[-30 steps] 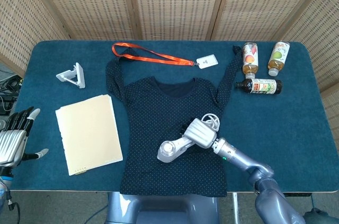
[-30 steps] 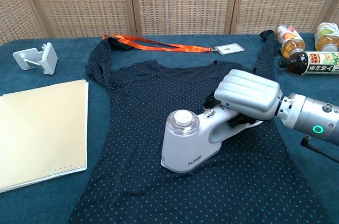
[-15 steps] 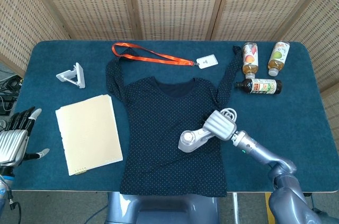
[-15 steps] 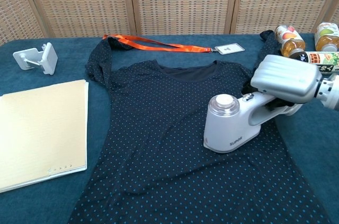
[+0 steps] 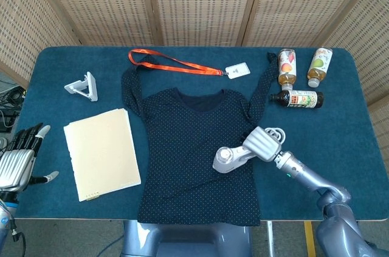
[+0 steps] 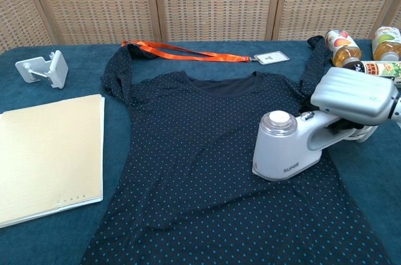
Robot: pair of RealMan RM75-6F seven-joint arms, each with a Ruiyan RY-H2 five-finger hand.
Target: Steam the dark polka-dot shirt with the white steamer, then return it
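Dark navy shirt (image 5: 188, 147) with pale polka dots, one only, laid flat and face up on the blue-covered table (image 5: 352, 123); both sleeves angled up toward the far edge.

One white steamer (image 6: 289, 146) on the shirt's right side, base down on the fabric, round cap on top, lettering on its front. Handle runs out to the right, off toward the shirt's side edge.

Right hand (image 6: 353, 96) wrapped over the steamer handle, holding it; the grey back of the hand faces up and the fingers are mostly hidden under it. Forearm comes in from the table's right front.

Left hand (image 5: 18, 158) at the table's left edge, well apart from the shirt. Nothing in it; fingers extended and spread, thumb out to the side. Seen in the head view only.

Other items, counted:
- One cream folder (image 5: 101, 152) left of the shirt, just beside its hem side.
- One small white stand (image 5: 82, 85) beyond the folder.
- One orange lanyard (image 5: 170, 62) along the far side, white badge card (image 5: 237, 70) at its right end; its left end touches the shirt's left sleeve.
- Three bottles at far right: two drink bottles (image 5: 302, 66) lying side by side, one dark bottle (image 5: 296, 99) lying on its side in front of them, near the right sleeve tip.

Woven screen panels (image 5: 200, 2) behind the table.
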